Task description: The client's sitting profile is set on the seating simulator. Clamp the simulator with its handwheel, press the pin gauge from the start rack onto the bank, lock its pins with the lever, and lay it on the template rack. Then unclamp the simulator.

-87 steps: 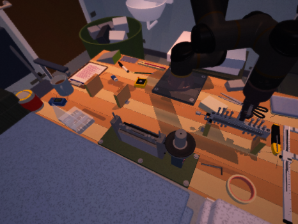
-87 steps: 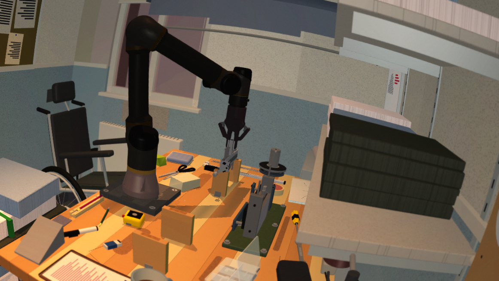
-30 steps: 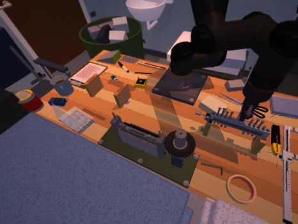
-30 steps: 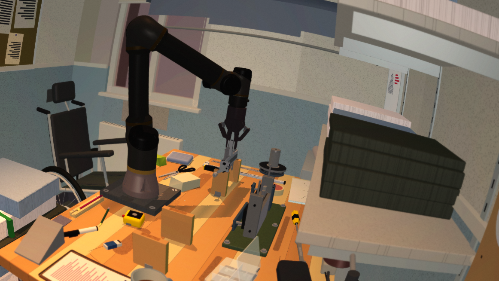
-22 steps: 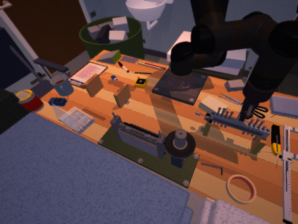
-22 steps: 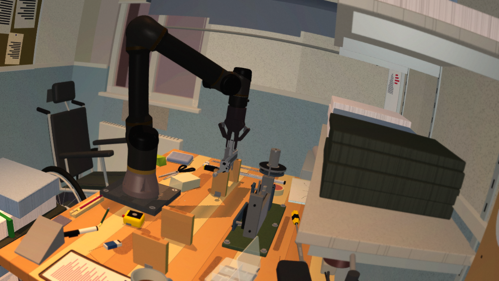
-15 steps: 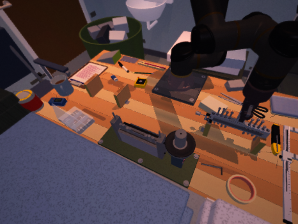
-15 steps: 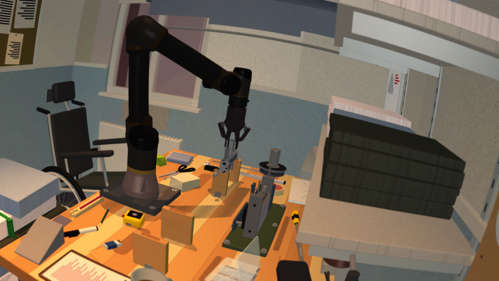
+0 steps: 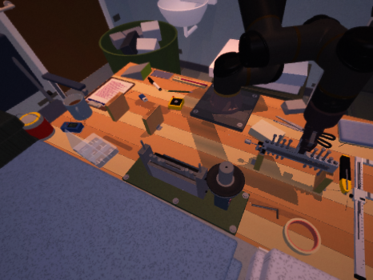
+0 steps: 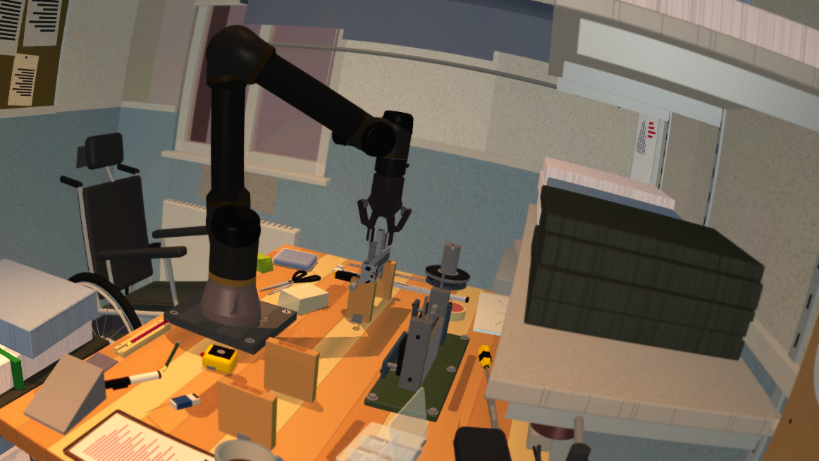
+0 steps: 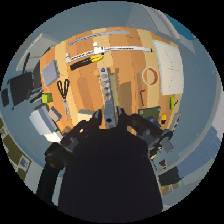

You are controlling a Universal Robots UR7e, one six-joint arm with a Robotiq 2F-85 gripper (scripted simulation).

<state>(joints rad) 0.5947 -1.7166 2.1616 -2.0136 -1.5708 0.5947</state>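
Observation:
My gripper (image 9: 307, 149) (image 10: 380, 235) (image 11: 108, 113) is open and holds nothing, poised straight above the middle of the grey pin gauge (image 9: 297, 153) (image 10: 372, 265) (image 11: 106, 95). The gauge lies across two wooden uprights of a rack (image 9: 289, 173) (image 10: 369, 293) at the right of the bench, its pins pointing up. The seating simulator (image 9: 176, 170) (image 10: 421, 343) stands on a dark green base plate in front, with its round handwheel (image 9: 225, 178) (image 10: 447, 276) at one end. Two more wooden uprights (image 9: 153, 119) (image 10: 291, 368) stand empty to the left.
Behind the work the arm's base plate (image 9: 225, 107) (image 10: 229, 327) is bolted to the bench, with a green bin (image 9: 140, 44) beyond. A tape roll (image 9: 302, 236), a hex key (image 9: 265, 209), a yellow-handled tool (image 9: 345, 173) and a long ruler (image 9: 359, 208) lie near the rack.

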